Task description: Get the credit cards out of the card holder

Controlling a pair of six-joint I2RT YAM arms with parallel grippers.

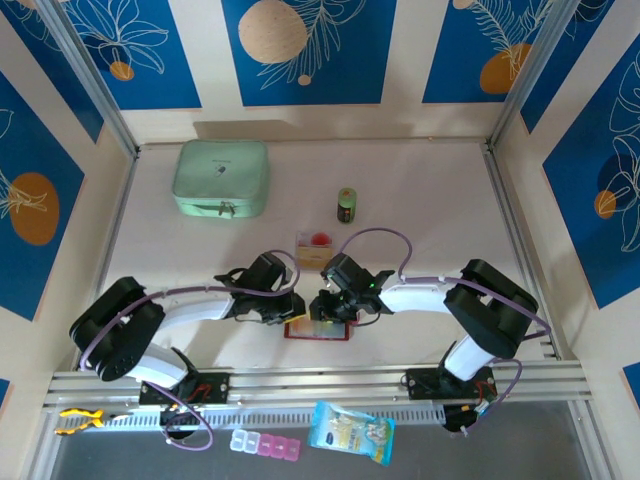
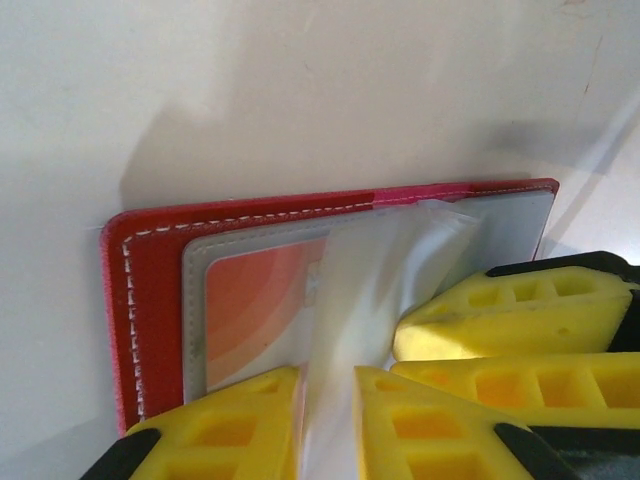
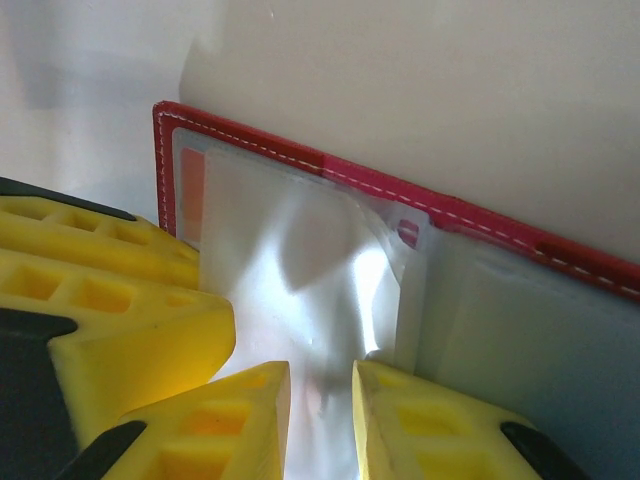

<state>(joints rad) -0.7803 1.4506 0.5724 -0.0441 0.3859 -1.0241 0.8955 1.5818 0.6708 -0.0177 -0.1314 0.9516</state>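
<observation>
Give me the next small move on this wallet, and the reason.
Probably close the right gripper on the clear sleeve. The right one is still part open at that sleeve over the open red card holder, and the orange card sits inside a pocket, not yet drawn out.

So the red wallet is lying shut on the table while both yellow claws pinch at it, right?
Not shut: the red wallet lies open on the table, and the left wrist view shows its clear sleeves and an orange card inside. Nor do both grippers pinch at it: the right one is part open.
</observation>
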